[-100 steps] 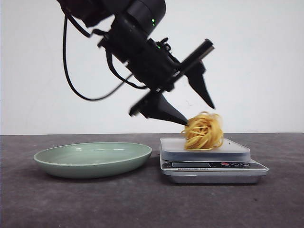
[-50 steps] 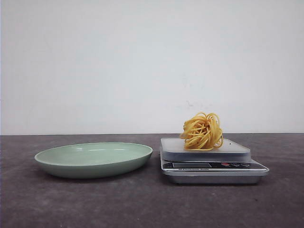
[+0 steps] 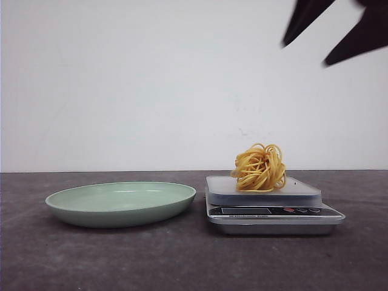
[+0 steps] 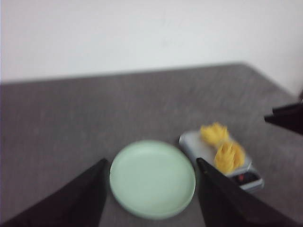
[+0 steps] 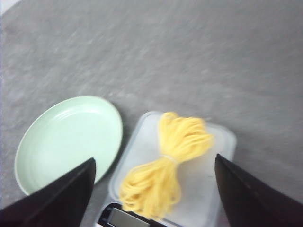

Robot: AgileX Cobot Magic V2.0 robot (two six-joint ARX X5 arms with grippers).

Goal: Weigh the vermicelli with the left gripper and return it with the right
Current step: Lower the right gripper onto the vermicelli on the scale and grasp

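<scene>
Vermicelli [image 3: 259, 168] sits on the scale [image 3: 273, 206] platform, loose nest, nothing touching it. Front view: we see the plate [image 3: 121, 204] just left of the scale, not touching it, both on the dark table [image 3: 182, 260]. Right gripper [image 3: 339, 33] pokes in at the top right corner, two dark fingers spread apart, angled down toward the left, well above the noodles and holding nothing. Left arm isn't in this view.

Left wrist view: we're looking down from high up and from the plate [image 4: 152, 178] side. Left gripper [image 4: 150, 198] fingers are spread wide with nothing between them, clear of everything. Vermicelli [image 4: 222, 146] shows on the scale [image 4: 220, 158], blurred. A dark fingertip at the right edge is likely the right arm.

Right wrist view: right gripper [image 5: 156, 198] is open wide, fingers straddling the scale [image 5: 208, 179] from above, pointing down at a shallow slant. Vermicelli [image 5: 170, 165] lies roughly midway between them, stretched along the platform. Plate [image 5: 66, 142] is beside the scale.

Risks as we judge them: strands are loose, so a shallow or off-centre pinch could grab only part of the nest and drop the rest. Descending too far would press the fingertips on the platform or shove the scale into the plate. A trailing strand could snag the platform edge on lift.
</scene>
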